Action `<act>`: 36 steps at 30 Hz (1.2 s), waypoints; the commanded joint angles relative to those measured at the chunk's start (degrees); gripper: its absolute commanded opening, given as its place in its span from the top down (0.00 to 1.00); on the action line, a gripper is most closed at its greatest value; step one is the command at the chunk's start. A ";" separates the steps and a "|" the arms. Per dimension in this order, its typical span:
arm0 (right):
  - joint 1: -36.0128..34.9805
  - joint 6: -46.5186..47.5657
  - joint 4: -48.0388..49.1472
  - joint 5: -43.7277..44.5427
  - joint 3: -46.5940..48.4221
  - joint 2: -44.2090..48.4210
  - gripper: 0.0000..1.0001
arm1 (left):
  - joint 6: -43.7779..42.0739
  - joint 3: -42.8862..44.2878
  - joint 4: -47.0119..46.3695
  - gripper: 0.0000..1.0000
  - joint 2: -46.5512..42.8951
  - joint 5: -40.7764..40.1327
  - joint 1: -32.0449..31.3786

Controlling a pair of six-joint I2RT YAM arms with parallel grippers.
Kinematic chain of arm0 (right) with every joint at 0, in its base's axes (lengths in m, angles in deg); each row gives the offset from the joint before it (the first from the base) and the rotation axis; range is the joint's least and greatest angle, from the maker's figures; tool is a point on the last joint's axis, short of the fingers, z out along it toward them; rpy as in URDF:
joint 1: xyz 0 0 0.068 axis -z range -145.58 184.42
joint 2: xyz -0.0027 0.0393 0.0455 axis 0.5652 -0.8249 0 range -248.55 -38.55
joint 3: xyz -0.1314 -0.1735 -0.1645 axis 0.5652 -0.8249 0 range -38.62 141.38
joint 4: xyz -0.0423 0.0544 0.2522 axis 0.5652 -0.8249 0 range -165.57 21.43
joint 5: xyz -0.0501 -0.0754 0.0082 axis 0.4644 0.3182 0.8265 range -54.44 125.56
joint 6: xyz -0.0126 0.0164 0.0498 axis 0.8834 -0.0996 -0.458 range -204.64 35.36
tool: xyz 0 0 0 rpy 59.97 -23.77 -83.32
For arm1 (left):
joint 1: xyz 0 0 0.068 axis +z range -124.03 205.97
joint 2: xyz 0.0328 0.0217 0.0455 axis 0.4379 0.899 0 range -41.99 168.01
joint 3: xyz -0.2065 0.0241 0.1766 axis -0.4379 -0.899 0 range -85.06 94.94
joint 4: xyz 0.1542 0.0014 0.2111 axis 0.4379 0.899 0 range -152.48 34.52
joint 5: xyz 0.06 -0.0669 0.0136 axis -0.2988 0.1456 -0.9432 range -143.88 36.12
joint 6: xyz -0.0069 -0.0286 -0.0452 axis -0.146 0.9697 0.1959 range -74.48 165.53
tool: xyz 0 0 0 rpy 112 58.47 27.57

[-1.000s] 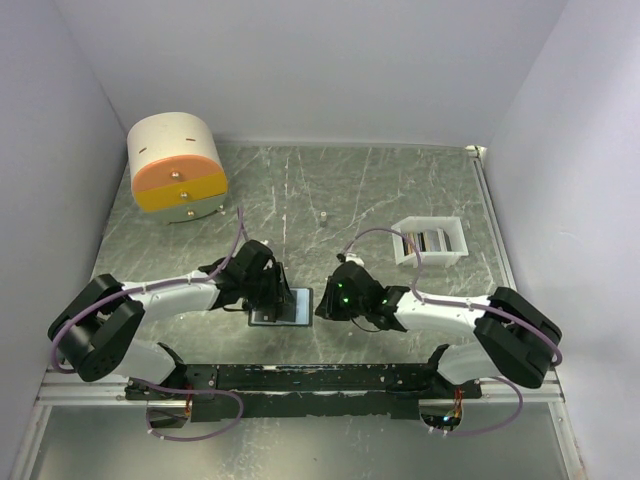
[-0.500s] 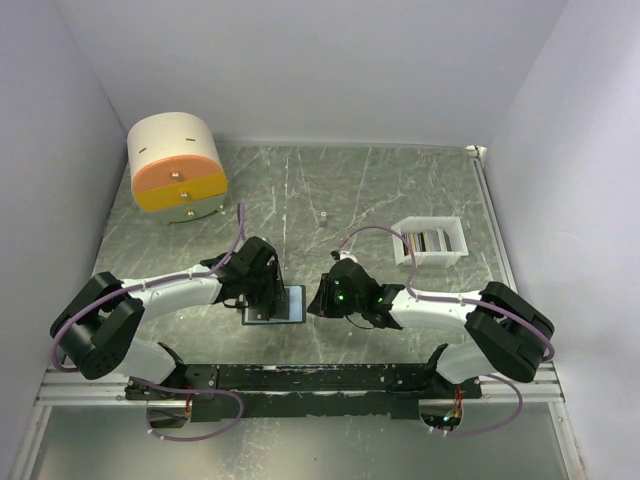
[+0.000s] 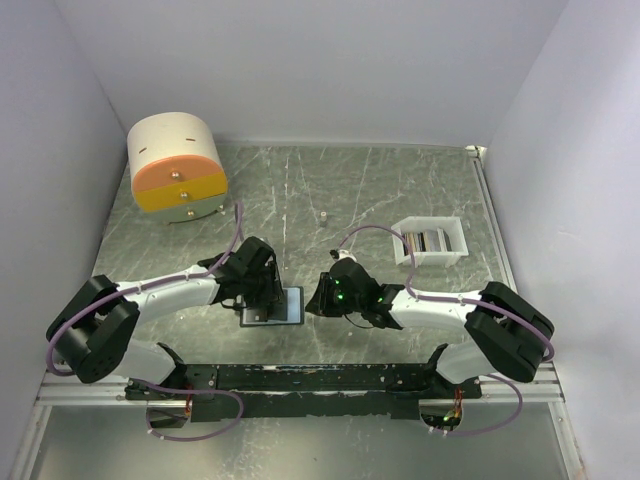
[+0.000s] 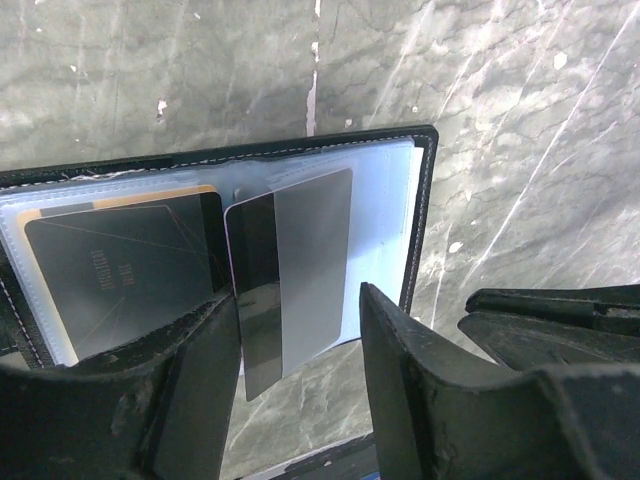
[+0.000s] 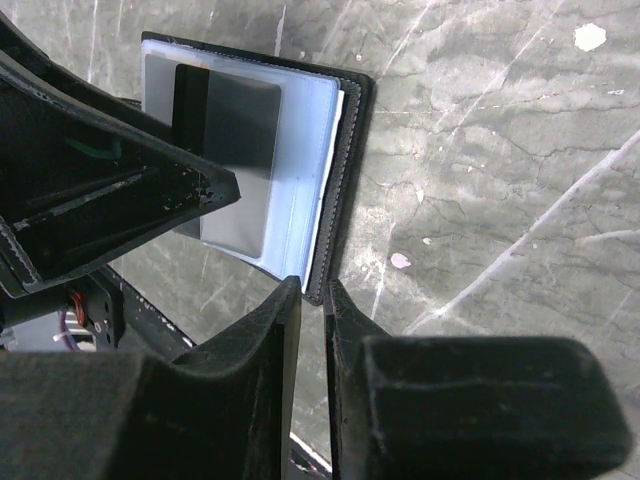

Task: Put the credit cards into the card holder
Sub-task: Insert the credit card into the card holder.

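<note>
Nearest me, my left claw [image 4: 298, 300] hovers low over the card holder [image 4: 388, 230], which lies open and flat on the grey marbled tabletop [image 3: 380, 190]. The holder sits just beyond the arm bases, between my two claws. The left claw's fingers [image 4: 195, 380] are spread apart. A grey card with a dark stripe [image 4: 310, 260] lies between them, on the holder's right-hand clear sleeve. The card's near end juts out past the holder's near edge. Its striped side sits right against the left finger, while the other finger stands clear of it.

On the holder's left side, a dark card [image 4: 120, 275] is tucked inside a clear pocket. A thin orange edge [image 4: 130, 200] shows above it.

My right claw [image 5: 312, 285] comes at the holder from its right side. Its fingers [image 5: 265, 380] are drawn nearly together, with only a sliver of space between them. The tips sit at the holder's black stitched edge, near its closest corner. I cannot tell whether they touch that edge.

Beyond the holder and to its right stands a white open-topped tray [image 3: 432, 258], well apart from it. It holds a few upright dark and pale slivers, too small for me to identify. Straight beyond the holder, a tiny pale object [image 3: 324, 217] stands alone. Farthest from the holder, beyond it and to its left, a round cream box with orange, yellow and grey-green drawer fronts [image 3: 175, 160] rests against the back wall.
</note>
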 commanded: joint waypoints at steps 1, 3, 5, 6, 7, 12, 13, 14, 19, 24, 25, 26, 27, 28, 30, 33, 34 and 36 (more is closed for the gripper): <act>-0.23 -0.29 1.09 -0.20 0.26 -0.45 0.84 | 0.08 0.58 1.42 0.40 -1.39 -0.54 -0.23; -0.16 -0.20 1.10 -0.22 0.32 -0.56 0.84 | 0.38 0.20 0.59 0.38 -1.96 0.00 -0.23; -0.16 -0.20 1.09 -0.29 0.25 -0.76 0.84 | 0.88 -0.44 -1.30 0.40 -2.94 1.86 -0.20; -0.20 -0.20 1.13 -0.34 0.32 -0.80 0.84 | 1.15 -0.85 -1.98 0.41 -3.68 2.41 -0.23; -0.19 -0.21 1.22 -0.32 0.28 -0.88 0.84 | 1.80 -1.25 -2.67 0.42 -4.35 2.94 -0.30; -0.22 -1.34 3.01 -1.14 0.44 -1.21 0.85 | 3.15 -2.17 -4.95 0.48 -5.51 6.02 -0.17; -0.22 -1.53 3.36 -1.39 0.60 -1.32 0.85 | 3.41 -2.57 -6.33 0.49 -5.63 6.97 -0.19; -0.17 -1.67 3.57 -1.59 0.86 -1.41 0.85 | 3.73 -3.28 -7.79 0.52 -5.80 7.89 -0.18; -0.21 -2.47 3.78 0.26 0.78 0.17 0.85 | 3.65 -3.52 -9.86 0.64 -3.75 8.25 -0.21; -0.17 -1.69 0.98 3.43 0.55 1.56 0.85 | 2.41 -2.39 -6.02 0.58 -2.96 4.56 -0.23; -0.24 -1.43 0.58 3.65 0.76 1.50 0.85 | 2.08 -2.34 -5.53 0.55 -3.15 4.01 -0.23; -0.21 -1.29 0.37 3.80 0.84 1.36 0.84 | 1.80 -2.19 -5.22 0.54 -3.15 3.50 -0.24; -0.18 -1.14 0.31 3.88 1.04 1.10 0.83 | 1.54 -1.94 -4.93 0.53 -3.04 3.04 -0.27; -0.21 -1.02 0.22 4.09 1.21 0.78 0.81 | 1.10 -1.74 -4.60 0.51 -2.85 2.55 -0.20; -0.09 -0.70 0.08 4.56 1.56 -0.33 0.80 | 0.73 -1.51 -4.40 0.49 -2.12 1.74 -0.17; -0.08 0.06 -0.46 5.19 2.32 -1.88 0.80 | 0.38 -2.04 -6.17 0.48 -1.05 2.15 -0.24; -0.01 0.26 -0.82 5.60 2.61 -2.25 0.79 | 0.39 -2.25 -6.66 0.50 -0.69 2.24 -0.20; -0.03 0.64 -1.02 6.20 2.70 -2.89 0.79 | 0.24 -2.29 -7.09 0.53 0.17 2.35 -0.23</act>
